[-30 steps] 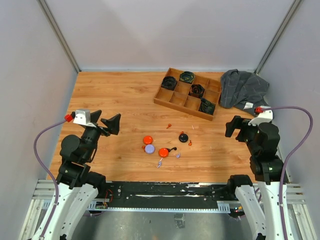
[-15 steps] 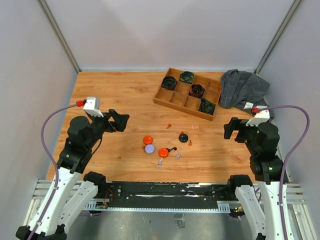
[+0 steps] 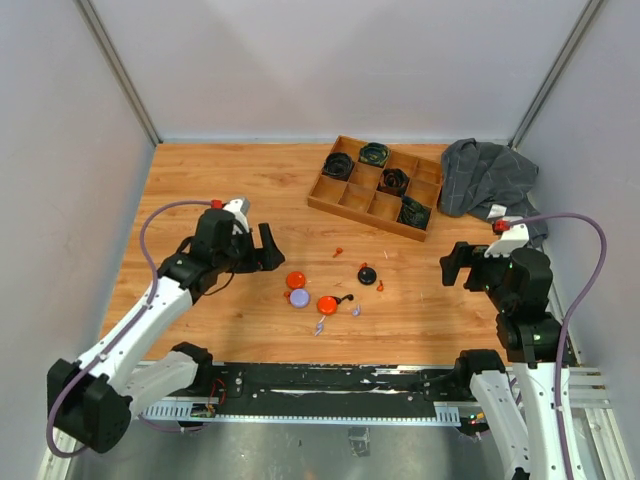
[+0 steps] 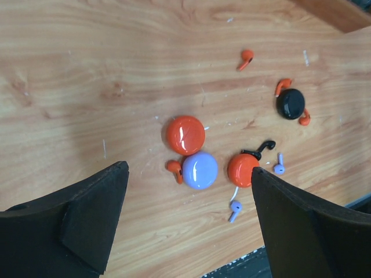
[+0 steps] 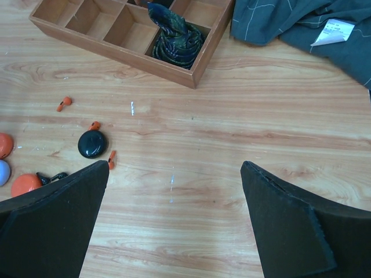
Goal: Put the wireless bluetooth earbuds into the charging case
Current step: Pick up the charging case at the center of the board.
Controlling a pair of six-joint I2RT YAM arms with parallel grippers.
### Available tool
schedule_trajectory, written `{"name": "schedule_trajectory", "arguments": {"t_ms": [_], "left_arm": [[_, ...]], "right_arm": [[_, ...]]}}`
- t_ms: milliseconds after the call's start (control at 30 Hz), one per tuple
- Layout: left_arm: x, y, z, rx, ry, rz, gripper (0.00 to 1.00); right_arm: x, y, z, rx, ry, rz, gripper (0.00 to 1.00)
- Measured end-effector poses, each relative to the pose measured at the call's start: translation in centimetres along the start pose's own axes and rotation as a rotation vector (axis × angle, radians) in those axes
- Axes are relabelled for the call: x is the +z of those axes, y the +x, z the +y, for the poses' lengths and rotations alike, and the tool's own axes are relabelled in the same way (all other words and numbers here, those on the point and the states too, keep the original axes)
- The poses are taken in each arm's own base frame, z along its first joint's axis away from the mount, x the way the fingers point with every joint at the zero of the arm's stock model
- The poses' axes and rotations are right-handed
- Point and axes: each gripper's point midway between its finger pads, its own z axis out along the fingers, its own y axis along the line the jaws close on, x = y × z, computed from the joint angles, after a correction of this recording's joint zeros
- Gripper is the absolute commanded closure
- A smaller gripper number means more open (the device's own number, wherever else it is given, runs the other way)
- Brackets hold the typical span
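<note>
Open tabletop left of crowded round cases, orange bud seemingly touching, wooden tray behind.

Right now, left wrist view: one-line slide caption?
Open left gripper frames four round cases and scattered earbuds on the wooden table.

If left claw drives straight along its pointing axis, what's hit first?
Likely the lilac case, centred between the open left claw's fingers; possibly the orange case beside it. Depth unclear.
</note>
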Motion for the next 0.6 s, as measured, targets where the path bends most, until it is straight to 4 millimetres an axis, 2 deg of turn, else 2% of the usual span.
{"name": "schedule_trajectory", "arguments": {"t_ms": [367, 600], "left_arm": [[4.8, 4.8, 0.6, -0.042, -0.244, 0.118, 0.08], [7.9, 6.1, -0.9, -0.009, -0.352, 0.126, 0.07]], "right_arm": [[-0.1, 0.0, 0.4, -0.002, -0.021, -0.005, 0.01], [-0.1, 0.2, 1.0, -0.013, -0.045, -0.002, 0.01]]}}
